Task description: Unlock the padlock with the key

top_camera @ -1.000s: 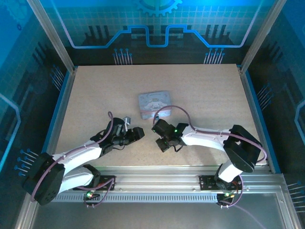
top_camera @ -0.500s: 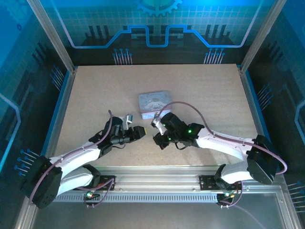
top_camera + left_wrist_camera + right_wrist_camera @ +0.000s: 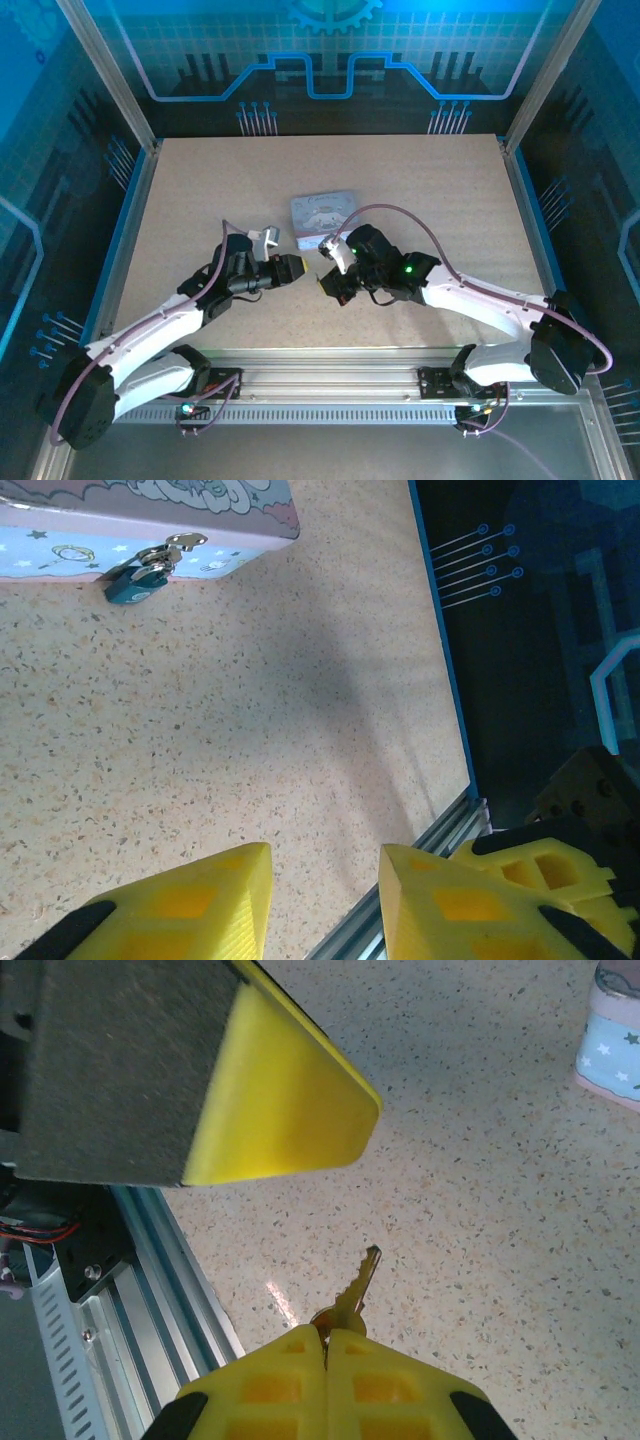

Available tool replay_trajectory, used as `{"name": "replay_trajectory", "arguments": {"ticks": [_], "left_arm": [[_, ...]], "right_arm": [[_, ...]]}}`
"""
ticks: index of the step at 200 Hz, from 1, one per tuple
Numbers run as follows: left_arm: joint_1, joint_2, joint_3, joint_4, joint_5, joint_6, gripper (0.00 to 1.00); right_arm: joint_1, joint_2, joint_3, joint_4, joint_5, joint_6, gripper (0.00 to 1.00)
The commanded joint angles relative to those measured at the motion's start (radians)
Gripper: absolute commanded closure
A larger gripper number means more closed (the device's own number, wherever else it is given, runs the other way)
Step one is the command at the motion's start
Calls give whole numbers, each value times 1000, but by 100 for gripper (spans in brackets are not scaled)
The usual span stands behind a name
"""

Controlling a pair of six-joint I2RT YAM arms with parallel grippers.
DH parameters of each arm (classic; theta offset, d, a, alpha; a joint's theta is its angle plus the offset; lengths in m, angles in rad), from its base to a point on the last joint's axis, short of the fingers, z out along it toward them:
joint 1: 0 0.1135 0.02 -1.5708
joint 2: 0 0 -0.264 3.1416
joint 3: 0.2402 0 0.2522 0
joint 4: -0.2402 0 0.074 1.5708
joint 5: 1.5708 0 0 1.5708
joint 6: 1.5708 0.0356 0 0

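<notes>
The speckled counter (image 3: 200, 190) carries a tin (image 3: 60, 550), and the padlock (image 3: 138, 582) hangs against its near wall, ahead of both hands. The right hand (image 3: 325, 1345) is clamped on the key (image 3: 358, 1282), whose blade points forward toward the tin. The left hand (image 3: 325, 880) stands partly open and empty. The left wrist view gives the padlock, the right wrist view the key.

Light: bright, even on table (image 3: 200, 200); walls (image 3: 330, 60) glow blue.
Shadows: soft broad band on table, left wrist view.
Focus: table grain sharp; close fingers (image 3: 200, 910) slightly soft.
Glare: small glint, right wrist view.
</notes>
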State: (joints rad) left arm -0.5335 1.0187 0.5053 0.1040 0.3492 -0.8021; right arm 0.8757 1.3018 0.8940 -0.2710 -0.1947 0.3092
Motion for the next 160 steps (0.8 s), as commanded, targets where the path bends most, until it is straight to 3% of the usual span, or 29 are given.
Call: {"name": "replay_trajectory", "arguments": {"ticks": [1,104,160], "left_arm": [[-18,21,36,-34,14,-45,66],[-52,136,41,130,78,-127,64],[-51,66,28,48,8,-131,58]], "right_arm": [[-3,4,37,-6,4,-20,100],[22,31,48,-29,22,-71,100],[22,28,34,-33,24,-83,100]]}}
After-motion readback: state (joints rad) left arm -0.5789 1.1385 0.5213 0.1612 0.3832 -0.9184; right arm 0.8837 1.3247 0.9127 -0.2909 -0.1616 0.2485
